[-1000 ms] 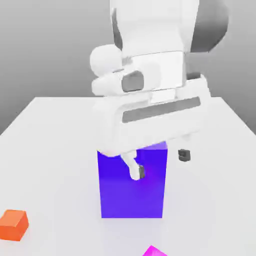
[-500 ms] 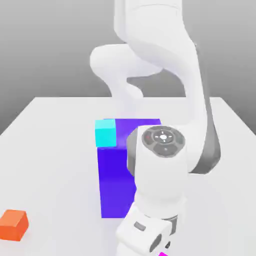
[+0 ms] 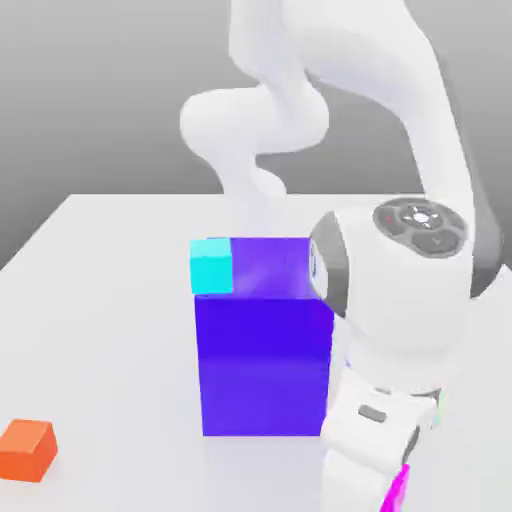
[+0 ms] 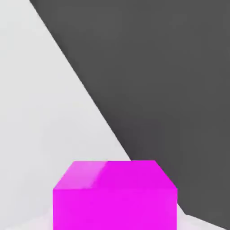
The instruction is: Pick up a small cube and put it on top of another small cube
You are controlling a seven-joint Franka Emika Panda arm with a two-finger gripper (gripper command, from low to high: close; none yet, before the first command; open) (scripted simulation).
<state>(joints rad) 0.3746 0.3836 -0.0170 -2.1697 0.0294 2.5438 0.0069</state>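
Exterior view: the white arm (image 3: 400,300) is bending down over the near edge of the white table (image 3: 100,300), its wrist and hand sitting low toward the exterior view's right, in front of the lower right corner of the big blue-purple block (image 3: 262,350). The block is standing upright near the middle of the table, and a small cyan cube (image 3: 211,266) is resting on its top face at the corner toward the exterior view's left. A small orange cube (image 3: 26,450) is lying on the table close to the near edge, well apart from the block, toward the exterior view's left. At the very bottom of this view, a sliver of the small magenta cube (image 3: 397,492) is showing beside the hand, near the table's near edge.

In the hand view, the same magenta cube (image 4: 115,197) is sitting close up and centred under the hand, held between the gripper's fingers off the table, with the table's edge running diagonally beyond it against a dark background. The gripper's fingers are drawn in narrow, clamping the cube.
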